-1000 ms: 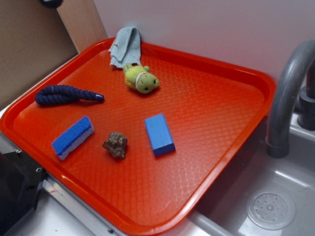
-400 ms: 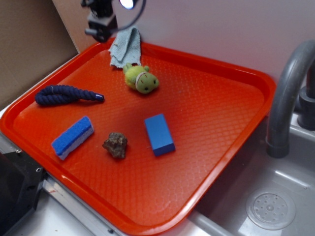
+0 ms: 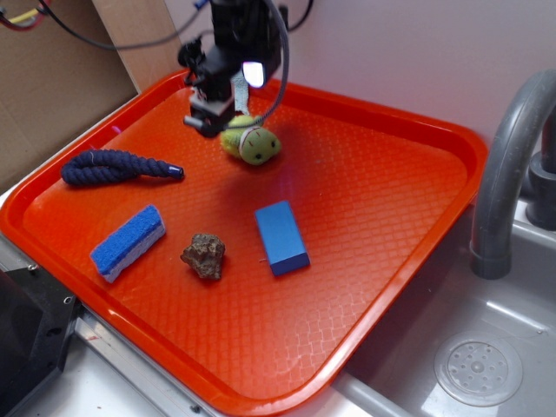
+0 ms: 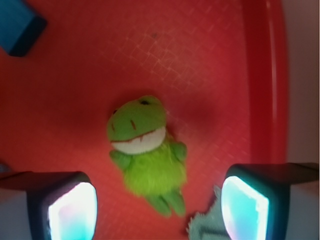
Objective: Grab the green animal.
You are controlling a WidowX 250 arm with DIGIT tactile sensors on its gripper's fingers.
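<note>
Gripper (image 4: pixel 157 210): seen spread wide in the wrist view, with nothing held between its two lit pads (image 4: pixel 72 210). In the exterior view it (image 3: pixel 217 122) is positioned low over the far left part of the tray.
Green animal (image 4: pixel 147 150): a small yellow-green plush toy, laid flat on the tray. In the wrist view it is framed between the two pads and is touched by neither. In the exterior view it (image 3: pixel 252 143) is found just right of the gripper, near the tray's far edge.
Cloth (image 4: pixel 207 227): a grey-blue scrap, glimpsed by the toy's legs at the bottom of the wrist view.
Tray (image 3: pixel 391 217): a red textured plastic tray on which everything rests.
Rope (image 3: pixel 117 167): a dark blue twisted piece, placed at the tray's left side, well apart from the toy.
Sponge (image 3: pixel 128 242): blue with a white side, set near the tray's front left edge.
Rock (image 3: pixel 204 255): a brown lump, set between the sponge and the block.
Block (image 3: pixel 281 237): a blue rectangular block, placed near the tray's middle.
Tap (image 3: pixel 508 165): a grey curved spout, seen at the right above the sink (image 3: pixel 478 365).
</note>
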